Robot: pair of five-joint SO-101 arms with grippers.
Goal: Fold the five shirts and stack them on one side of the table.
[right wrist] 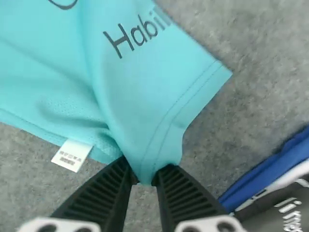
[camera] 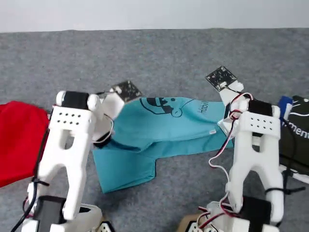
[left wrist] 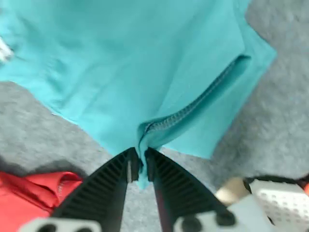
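Note:
A teal shirt (camera: 159, 130) with dark print lies partly folded across the grey table between the two arms. My left gripper (left wrist: 139, 166) is shut on a hemmed edge of the teal shirt (left wrist: 145, 72), at the shirt's left side in the high view. On the right, my right gripper (right wrist: 142, 176) is shut on the teal shirt (right wrist: 120, 82) near its hem and a white care label (right wrist: 71, 155). A red shirt (camera: 17, 140) lies at the table's left edge. A dark shirt (camera: 295, 140) with blue and white parts lies at the right edge.
The grey carpet-like table (camera: 159, 63) stretches open behind the teal shirt. The red shirt (left wrist: 34, 193) lies close to my left gripper. A blue and dark shirt (right wrist: 275, 183) lies close beside my right gripper. Both arm bases stand at the front edge.

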